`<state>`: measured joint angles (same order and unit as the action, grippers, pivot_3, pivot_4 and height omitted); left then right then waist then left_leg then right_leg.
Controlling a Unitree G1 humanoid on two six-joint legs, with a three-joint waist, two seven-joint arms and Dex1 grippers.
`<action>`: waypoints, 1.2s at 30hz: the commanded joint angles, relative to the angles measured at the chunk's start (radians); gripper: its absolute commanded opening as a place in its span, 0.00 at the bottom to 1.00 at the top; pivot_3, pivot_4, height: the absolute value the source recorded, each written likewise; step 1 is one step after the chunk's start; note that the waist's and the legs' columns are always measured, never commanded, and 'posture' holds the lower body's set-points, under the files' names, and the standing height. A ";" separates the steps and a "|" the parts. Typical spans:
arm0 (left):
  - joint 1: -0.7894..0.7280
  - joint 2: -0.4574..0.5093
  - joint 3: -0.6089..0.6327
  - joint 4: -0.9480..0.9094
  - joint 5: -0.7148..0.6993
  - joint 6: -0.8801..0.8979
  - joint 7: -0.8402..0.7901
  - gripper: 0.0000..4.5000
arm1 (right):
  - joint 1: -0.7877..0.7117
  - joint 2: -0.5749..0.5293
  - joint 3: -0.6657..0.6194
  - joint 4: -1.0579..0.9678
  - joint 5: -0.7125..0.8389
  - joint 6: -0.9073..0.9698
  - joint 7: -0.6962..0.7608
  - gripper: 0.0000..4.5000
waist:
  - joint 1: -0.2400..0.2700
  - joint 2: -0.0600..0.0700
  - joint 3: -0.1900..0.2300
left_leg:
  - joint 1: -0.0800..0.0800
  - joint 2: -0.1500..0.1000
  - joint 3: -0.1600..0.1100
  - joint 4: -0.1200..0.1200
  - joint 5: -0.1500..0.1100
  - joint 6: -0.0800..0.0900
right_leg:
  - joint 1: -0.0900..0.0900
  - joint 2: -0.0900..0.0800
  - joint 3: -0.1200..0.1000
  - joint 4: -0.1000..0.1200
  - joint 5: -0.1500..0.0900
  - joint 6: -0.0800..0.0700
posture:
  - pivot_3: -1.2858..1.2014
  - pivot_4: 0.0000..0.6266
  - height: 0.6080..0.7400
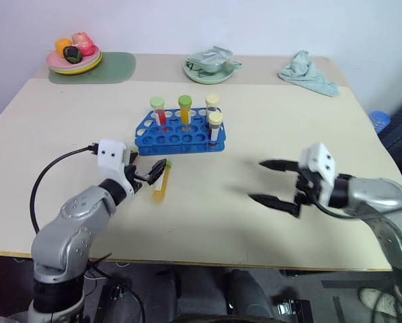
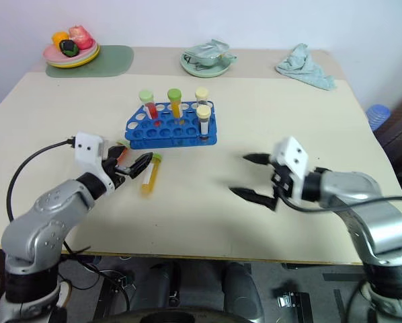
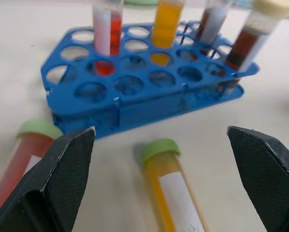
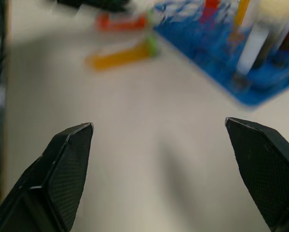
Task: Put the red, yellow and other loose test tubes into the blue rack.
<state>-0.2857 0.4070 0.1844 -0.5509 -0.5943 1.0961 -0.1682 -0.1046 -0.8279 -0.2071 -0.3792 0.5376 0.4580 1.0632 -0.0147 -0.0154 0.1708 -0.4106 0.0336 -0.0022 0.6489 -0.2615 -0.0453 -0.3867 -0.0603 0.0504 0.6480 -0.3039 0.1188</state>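
Two tubes, yellow and red, lie beside the rack; both end effectors, left and right, spread empty.

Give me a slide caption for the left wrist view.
Open left gripper over a yellow tube and red tube lying before the blue rack.

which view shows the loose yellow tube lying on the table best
The left wrist view: the clear plastic yellow tube with a green cap lies close up between the open left fingers, white label visible. Both eye views show it small beside the bright blue plastic rack; the right wrist view shows it blurred.
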 commanded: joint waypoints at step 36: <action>-0.840 0.270 -0.405 1.037 -1.118 0.518 0.967 1.00 | -0.066 0.059 0.024 0.134 -0.036 -0.370 0.086 0.99 | 0.002 -0.001 0.001 | 0.000 -0.002 -0.006 0.000 0.004 -0.007 | -0.003 -0.002 0.001 0.005 0.000 0.000 | 0.52 0.24 1.00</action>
<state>-1.0980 0.6562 -0.1863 0.4850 -1.6313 1.6068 0.7752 -0.1706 -0.7724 -0.1706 -0.2029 0.4864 0.0895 1.1665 -0.0131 -0.0162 0.1713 -0.4102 0.0319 -0.0084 0.6490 -0.2555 -0.0560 -0.3899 -0.0624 0.0509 0.6536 -0.3040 0.1193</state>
